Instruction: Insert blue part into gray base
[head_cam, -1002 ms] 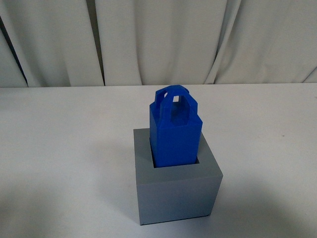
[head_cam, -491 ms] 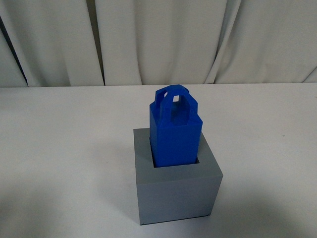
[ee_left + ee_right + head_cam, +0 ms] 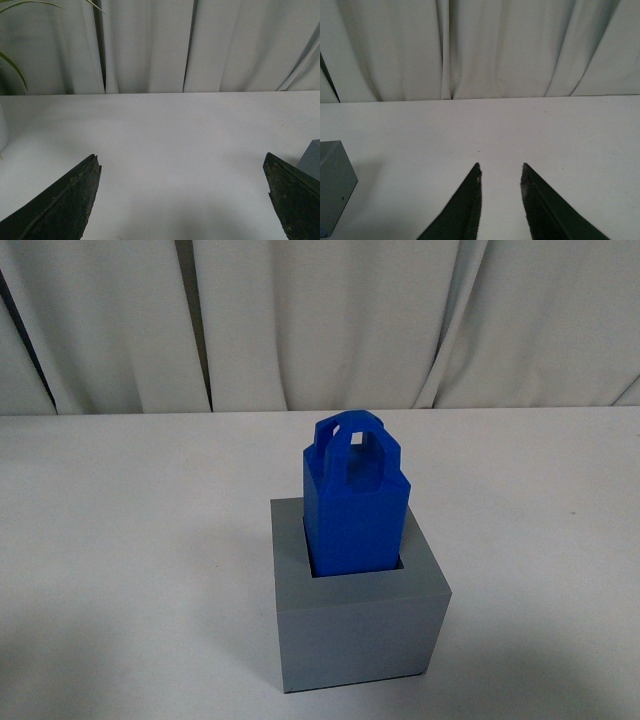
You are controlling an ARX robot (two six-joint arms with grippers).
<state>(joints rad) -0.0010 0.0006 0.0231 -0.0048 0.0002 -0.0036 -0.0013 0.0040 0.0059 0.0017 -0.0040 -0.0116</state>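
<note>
The blue part [image 3: 355, 508] stands upright in the square recess of the gray base [image 3: 357, 625] on the white table, its looped handle on top. Neither gripper shows in the front view. My left gripper [image 3: 182, 161] is open and empty above bare table, and a corner of the gray base [image 3: 312, 159] shows at the edge of the left wrist view. My right gripper [image 3: 501, 168] is open and empty above the table, and the gray base [image 3: 334, 182] sits apart from it at the edge of the right wrist view.
White curtains [image 3: 330, 320] hang behind the table's far edge. Green plant leaves [image 3: 12, 60] and a pale rounded object [image 3: 2, 131] show at the side of the left wrist view. The white table [image 3: 120, 540] stretches around the base.
</note>
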